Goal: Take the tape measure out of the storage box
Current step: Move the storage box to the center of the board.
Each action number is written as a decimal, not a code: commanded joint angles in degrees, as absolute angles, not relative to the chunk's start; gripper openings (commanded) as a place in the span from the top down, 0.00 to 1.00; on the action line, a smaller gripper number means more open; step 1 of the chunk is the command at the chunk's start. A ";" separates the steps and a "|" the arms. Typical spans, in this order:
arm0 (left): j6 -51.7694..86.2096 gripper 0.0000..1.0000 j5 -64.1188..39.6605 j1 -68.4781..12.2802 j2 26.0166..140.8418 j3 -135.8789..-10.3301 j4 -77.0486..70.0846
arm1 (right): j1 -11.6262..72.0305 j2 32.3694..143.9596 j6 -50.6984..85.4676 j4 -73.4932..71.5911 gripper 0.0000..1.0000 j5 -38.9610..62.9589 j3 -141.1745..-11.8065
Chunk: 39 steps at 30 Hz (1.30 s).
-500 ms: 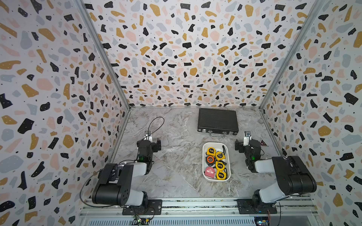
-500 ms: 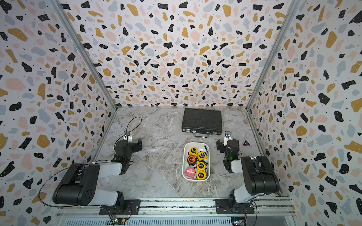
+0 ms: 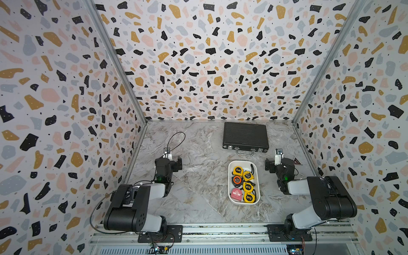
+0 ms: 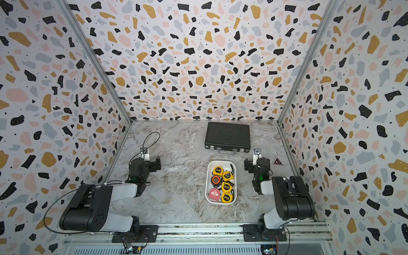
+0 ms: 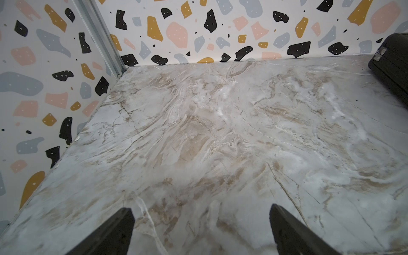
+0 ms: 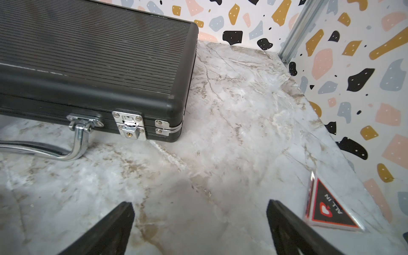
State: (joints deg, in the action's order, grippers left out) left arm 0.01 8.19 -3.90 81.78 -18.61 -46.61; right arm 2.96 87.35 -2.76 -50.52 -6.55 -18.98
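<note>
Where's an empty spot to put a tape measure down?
The bare table between the left hand and the storage box is free. Between box and briefcase, just a thin strip. The box itself is crowded with tape measures.

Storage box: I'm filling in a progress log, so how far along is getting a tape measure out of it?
Nothing looks done: six tape measures lie in the storage box and none on the table. Nothing is in hand: the left gripper and right gripper are open and empty, away from the box. Left to do: reach in, grasp one and lift it out.
</note>
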 commanded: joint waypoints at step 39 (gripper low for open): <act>26.73 0.00 -7.21 -24.86 61.49 -43.32 27.25 | 14.91 56.02 29.74 25.42 0.01 25.81 -32.04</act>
